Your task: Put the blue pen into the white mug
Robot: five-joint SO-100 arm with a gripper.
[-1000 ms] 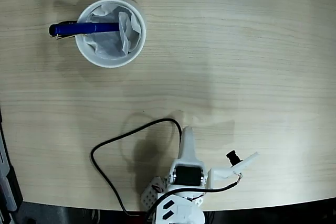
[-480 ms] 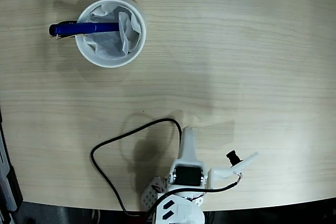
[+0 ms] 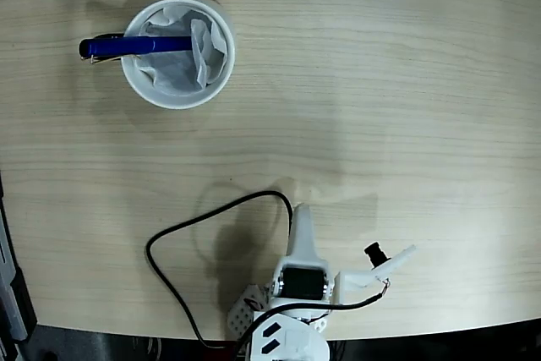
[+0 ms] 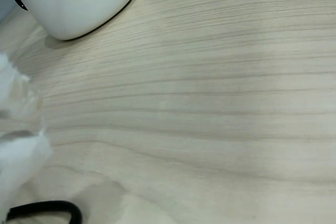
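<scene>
Across the white mug [image 3: 177, 52], blue pen [image 3: 127, 46] lies horizontally, dark end left.

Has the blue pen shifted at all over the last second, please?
No. In the fixed view the blue pen lies as before, one end inside the white mug and its dark end jutting past the mug's left rim.

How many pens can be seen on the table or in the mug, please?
1. The blue pen rests in the white mug, at the upper left of the fixed view, its dark end sticking out over the left rim. The tissue inside could hide others.
</scene>
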